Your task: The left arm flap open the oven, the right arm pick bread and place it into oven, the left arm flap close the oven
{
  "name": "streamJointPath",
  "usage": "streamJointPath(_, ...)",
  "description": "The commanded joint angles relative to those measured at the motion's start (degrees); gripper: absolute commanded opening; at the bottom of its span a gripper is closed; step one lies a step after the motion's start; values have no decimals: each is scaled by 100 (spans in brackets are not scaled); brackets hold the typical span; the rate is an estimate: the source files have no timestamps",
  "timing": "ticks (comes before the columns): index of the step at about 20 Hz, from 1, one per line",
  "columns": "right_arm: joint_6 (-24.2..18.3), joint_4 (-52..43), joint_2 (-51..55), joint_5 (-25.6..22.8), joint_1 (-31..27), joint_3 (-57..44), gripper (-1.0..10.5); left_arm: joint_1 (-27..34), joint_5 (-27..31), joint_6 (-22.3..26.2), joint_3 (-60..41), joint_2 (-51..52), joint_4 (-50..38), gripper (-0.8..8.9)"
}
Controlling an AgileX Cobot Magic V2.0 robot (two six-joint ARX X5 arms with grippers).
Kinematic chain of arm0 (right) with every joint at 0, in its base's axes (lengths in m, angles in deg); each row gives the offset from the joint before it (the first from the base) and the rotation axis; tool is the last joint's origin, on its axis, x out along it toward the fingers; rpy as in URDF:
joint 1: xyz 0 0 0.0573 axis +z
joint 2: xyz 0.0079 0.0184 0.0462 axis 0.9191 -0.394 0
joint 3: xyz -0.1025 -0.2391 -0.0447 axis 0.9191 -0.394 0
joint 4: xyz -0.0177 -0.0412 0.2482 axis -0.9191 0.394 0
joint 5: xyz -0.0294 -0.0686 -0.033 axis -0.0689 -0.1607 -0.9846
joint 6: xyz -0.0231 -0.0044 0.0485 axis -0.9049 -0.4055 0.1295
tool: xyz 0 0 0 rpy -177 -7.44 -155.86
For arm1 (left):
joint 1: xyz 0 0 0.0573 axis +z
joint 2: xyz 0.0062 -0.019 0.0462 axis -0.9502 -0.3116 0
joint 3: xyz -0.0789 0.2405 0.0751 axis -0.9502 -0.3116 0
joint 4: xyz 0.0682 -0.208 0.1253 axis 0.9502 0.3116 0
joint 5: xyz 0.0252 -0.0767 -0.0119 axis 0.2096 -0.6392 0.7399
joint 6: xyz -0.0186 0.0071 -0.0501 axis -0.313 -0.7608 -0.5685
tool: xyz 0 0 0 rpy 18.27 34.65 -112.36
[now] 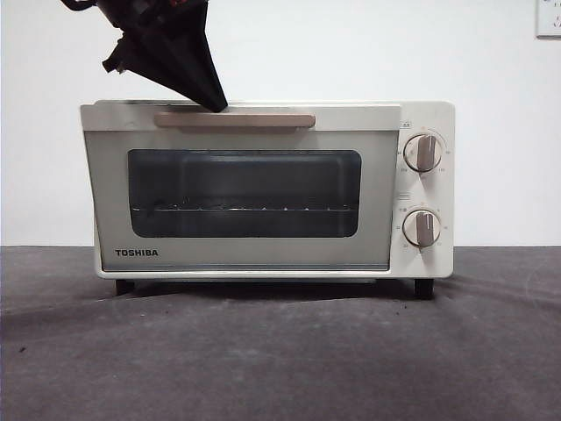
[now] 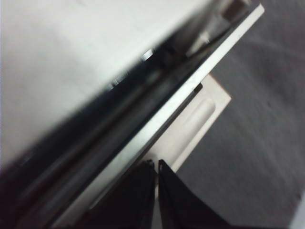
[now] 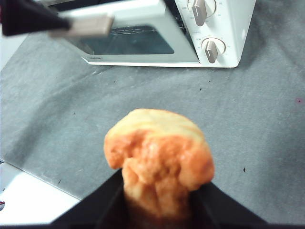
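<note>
The cream-white TOSHIBA oven [image 1: 263,254] stands on the grey table with its wire rack [image 1: 254,209] bare behind the dark window. My left gripper [image 1: 215,103] comes down from the upper left, its tip at the beige bar handle [image 1: 254,120]. In the left wrist view my left gripper [image 2: 156,164] has its jaws together beside the handle [image 2: 195,119], and the door's top edge stands a little off the oven body. My right gripper [image 3: 159,183] is shut on the golden-orange bread [image 3: 159,152], held above the table in front of the oven [image 3: 228,28]. The bread is out of the front view.
A grey cloth [image 1: 280,351] covers the table in front of the oven. A white wall stands behind, with a socket [image 1: 549,17] at the upper right. In the right wrist view the cloth's edge meets a white surface [image 3: 28,200].
</note>
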Motion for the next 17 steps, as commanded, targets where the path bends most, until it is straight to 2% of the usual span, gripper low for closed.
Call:
streamJointPath(1, 57, -83, 7, 11, 26, 48, 127, -162, 448, 184, -11, -195, 358, 17)
streamJointPath(6, 79, -81, 7, 17, 26, 48, 127, -527, 503, 184, -63, -195, 693, 17)
streamJointPath(8, 125, -81, 7, 17, 26, 48, 127, -710, 796, 164, -157, -195, 713, 17)
streamJointPath(11, 125, -81, 7, 17, 26, 48, 127, -951, 1069, 101, -431, -195, 654, 17)
streamJointPath(17, 120, -81, 7, 17, 26, 48, 127, -1248, 1073, -170, -1060, -195, 356, 17)
